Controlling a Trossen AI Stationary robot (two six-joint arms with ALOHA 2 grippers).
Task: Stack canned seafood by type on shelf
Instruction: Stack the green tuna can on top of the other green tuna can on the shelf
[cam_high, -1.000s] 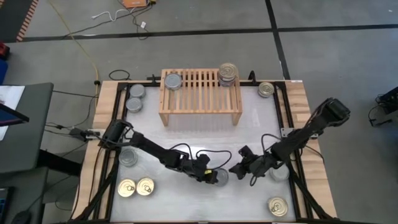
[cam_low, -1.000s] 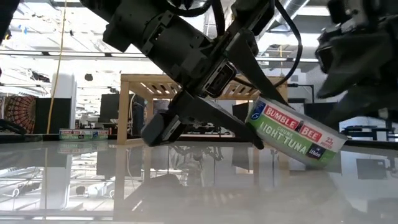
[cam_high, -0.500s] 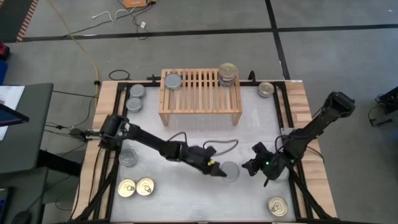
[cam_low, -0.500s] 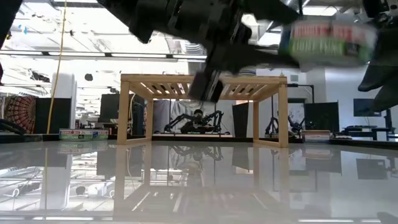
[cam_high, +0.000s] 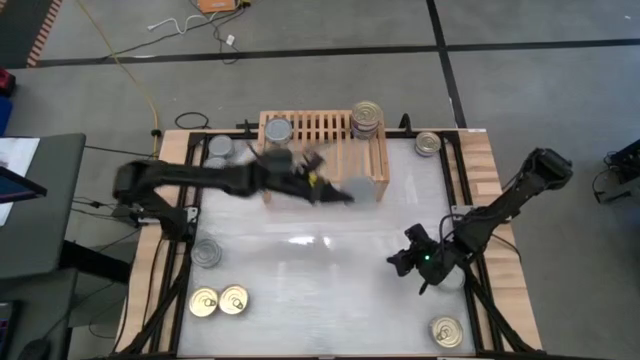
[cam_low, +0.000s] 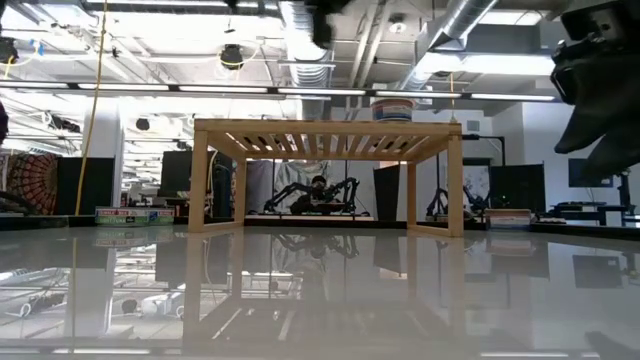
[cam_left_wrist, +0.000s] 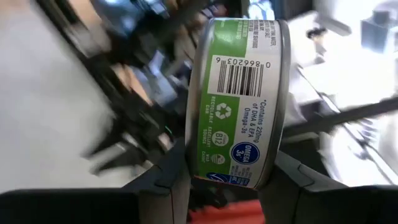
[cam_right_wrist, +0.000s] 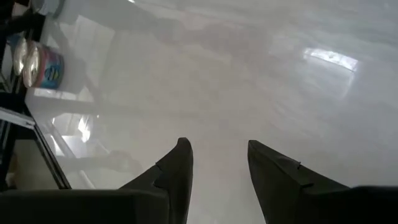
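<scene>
Green-labelled can (cam_left_wrist: 239, 99) sits clamped between your left gripper (cam_left_wrist: 233, 177) fingers, held above the shelf (cam_high: 322, 150) front edge. Your right gripper (cam_right_wrist: 217, 165) hangs parted, empty, over the counter (cam_high: 320, 290).

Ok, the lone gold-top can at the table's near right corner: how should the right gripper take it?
Come straight down with the open right gripper and close across the gold-top can's round side wall: it lies flat, top up, with nothing beside it. The left gripper holds a tin at the shelf.
</scene>
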